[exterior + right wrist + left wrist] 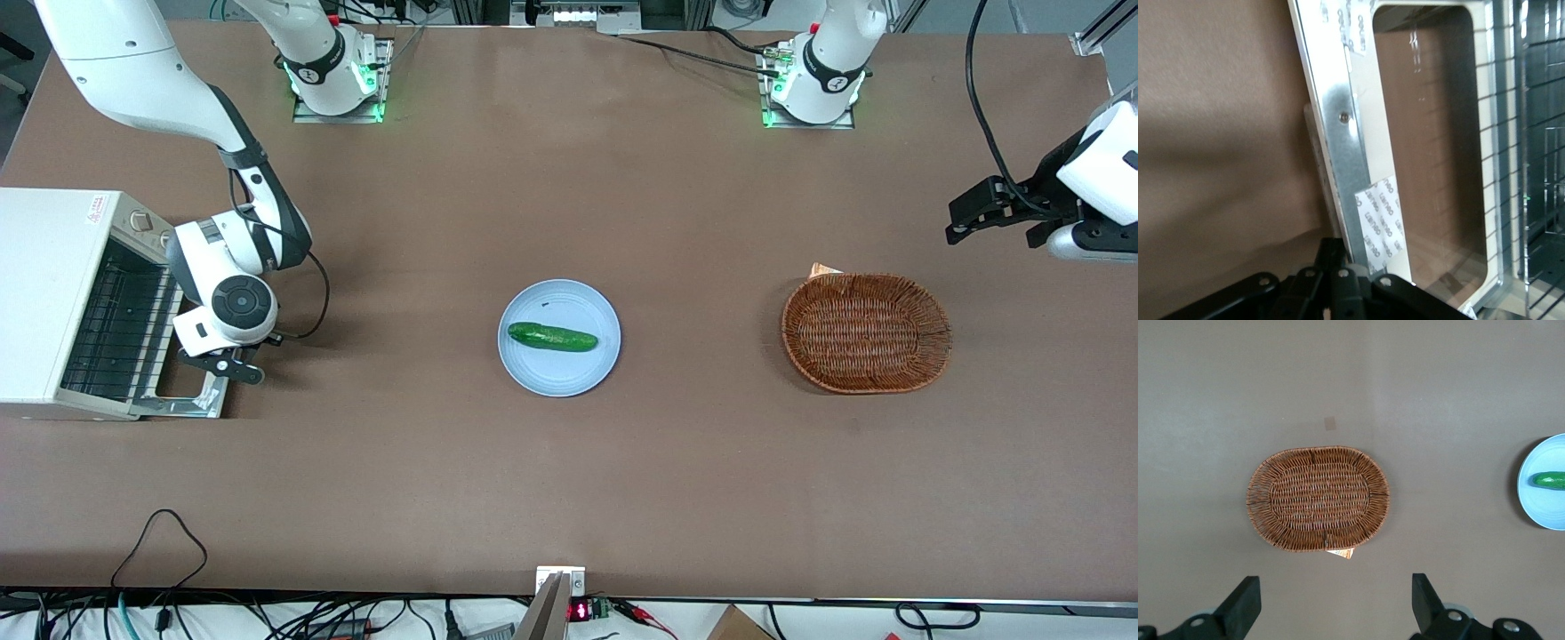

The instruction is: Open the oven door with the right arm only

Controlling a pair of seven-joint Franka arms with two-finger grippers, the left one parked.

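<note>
One stiff hinged oven door (182,391) (glass, fragile) lies open at lower left; pincer (233,364) state: cannot tell.

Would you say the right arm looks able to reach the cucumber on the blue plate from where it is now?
Probably yes: its hand sits at the lowered oven door, and only bare table separates it from the cucumber.

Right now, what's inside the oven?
The oven door lies folded down flat. Inside the oven only a wire rack shows, nothing on it. Its top panel covers the deeper part. The gripper hangs over the door's outer edge.
</note>
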